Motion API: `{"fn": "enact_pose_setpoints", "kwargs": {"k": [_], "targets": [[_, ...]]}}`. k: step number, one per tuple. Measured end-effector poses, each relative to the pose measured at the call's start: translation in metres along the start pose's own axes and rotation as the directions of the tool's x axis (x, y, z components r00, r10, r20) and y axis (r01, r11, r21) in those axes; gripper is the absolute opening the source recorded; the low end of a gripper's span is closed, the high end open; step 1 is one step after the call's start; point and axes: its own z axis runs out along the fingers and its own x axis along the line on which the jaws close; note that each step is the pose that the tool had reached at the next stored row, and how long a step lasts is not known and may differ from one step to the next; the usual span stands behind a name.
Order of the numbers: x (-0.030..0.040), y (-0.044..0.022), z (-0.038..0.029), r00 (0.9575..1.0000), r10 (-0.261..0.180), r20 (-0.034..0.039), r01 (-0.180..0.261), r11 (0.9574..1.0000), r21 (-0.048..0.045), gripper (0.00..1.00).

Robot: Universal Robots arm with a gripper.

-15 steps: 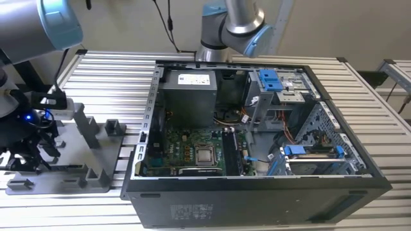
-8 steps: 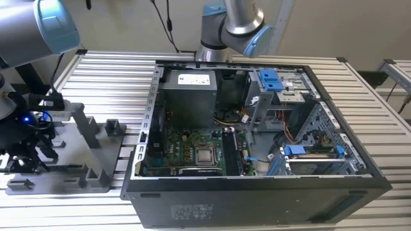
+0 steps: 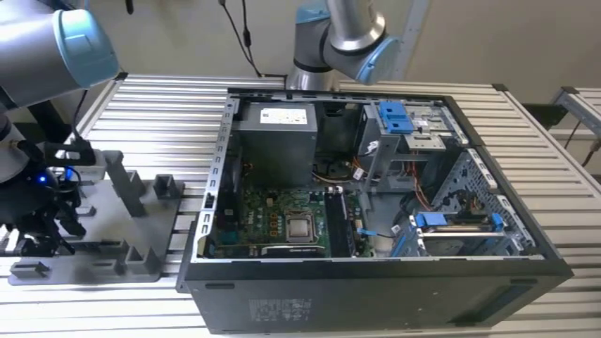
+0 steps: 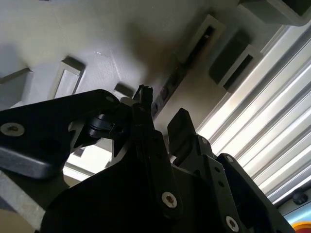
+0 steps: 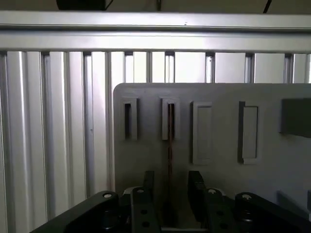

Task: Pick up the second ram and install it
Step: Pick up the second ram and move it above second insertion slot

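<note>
End effector (image 5: pixel 171 177) low over grey tray (image 5: pixel 277 170) on slatted counter (image 5: pixel 58 126). Fingers parted, one each side of the second ram (image 5: pixel 170 131), not gripping. Ram stands on edge in a tray slot. Computer case (image 3: pixel 376 303) well apart; its power-supply label (image 3: pixel 284 115) unreadable.

Gripper (image 3: pixel 42 215) seen low at exterior view's left, pointed downward. Grey arm joint (image 3: pixel 56 42) positioned high above it. In both wrist views black fingers (image 5: pixel 148 191) (image 4: pixel 182 125) held apart and parallel, open gap seen between tips
</note>
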Motion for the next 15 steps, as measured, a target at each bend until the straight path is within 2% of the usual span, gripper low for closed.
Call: {"fn": "enact_pose_setpoints", "kwargs": {"k": [7, 15], "targets": [[0.0002, 0.0003, 0.0068, 0.9999, -0.015, -0.0001, 0.015, 0.9999, -0.0006, 0.42], [0.0002, 0.0003, 0.0072, 0.9999, -0.015, -0.0001, 0.015, 0.9999, -0.0006, 0.40]]}}
